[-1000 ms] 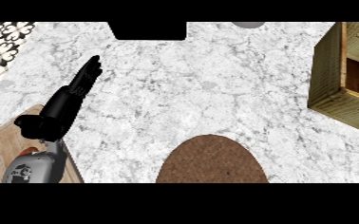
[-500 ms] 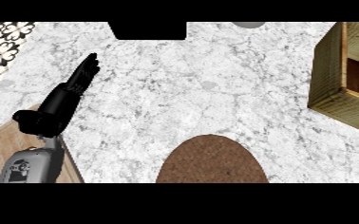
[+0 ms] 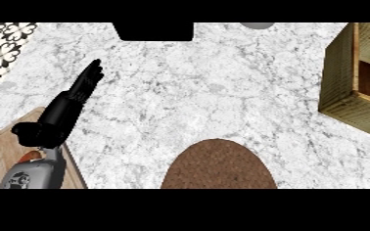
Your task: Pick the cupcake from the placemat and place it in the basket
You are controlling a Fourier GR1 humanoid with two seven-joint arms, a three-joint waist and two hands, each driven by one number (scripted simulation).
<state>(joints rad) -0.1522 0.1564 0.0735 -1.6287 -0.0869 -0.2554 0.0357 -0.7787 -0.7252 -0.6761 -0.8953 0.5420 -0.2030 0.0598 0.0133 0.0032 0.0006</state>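
Observation:
A brown oval placemat [image 3: 219,165] lies at the lower middle of the marble counter, and no cupcake shows on it or anywhere else in the head view. The basket [image 3: 345,76], a wooden box with a dark inside, stands at the right edge, partly cut off. My left hand [image 3: 66,110] rests at the left with straight fingers pointing up and away, holding nothing. It is far from both the placemat and the basket. My right hand does not show.
A black rectangular recess [image 3: 154,31] sits at the counter's far edge. A grey round object [image 3: 256,25] peeks in at the top. A wooden board [image 3: 22,149] lies under my left forearm at the lower left. A patterned floor [image 3: 14,39] shows at the upper left.

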